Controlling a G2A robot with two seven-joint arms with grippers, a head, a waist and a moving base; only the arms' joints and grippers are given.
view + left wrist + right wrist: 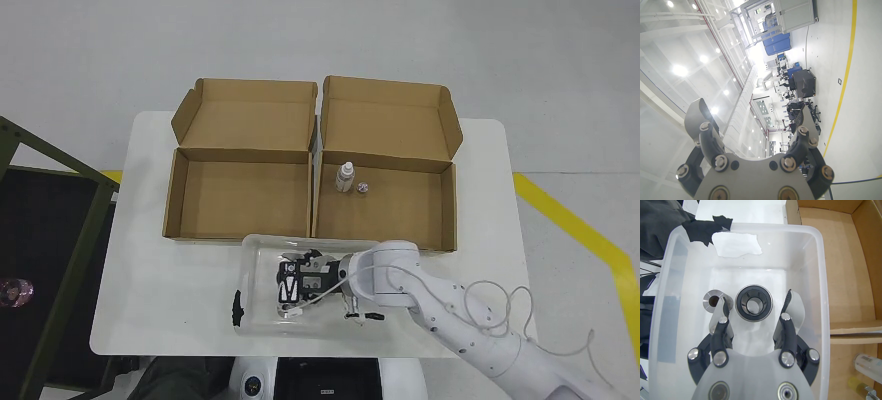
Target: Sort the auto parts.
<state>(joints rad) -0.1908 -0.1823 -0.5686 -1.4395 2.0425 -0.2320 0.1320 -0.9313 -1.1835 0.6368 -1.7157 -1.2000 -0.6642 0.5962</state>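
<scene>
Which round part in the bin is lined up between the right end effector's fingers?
The black-ringed bearing; the silver bushing sits beside it, outside the right end effector's fingers.

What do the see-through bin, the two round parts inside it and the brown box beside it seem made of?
Translucent rectangular bin: plastic, lightly frosted; surfaces show through its walls.
Small silver cylinder: likely machined metal, bright reflective end face.
Black-faced round ring: matte black, perhaps rubber or plastic, with a silvery metal-looking outer rim.
Brown open box: matte cardboard, folded flaps.
</scene>
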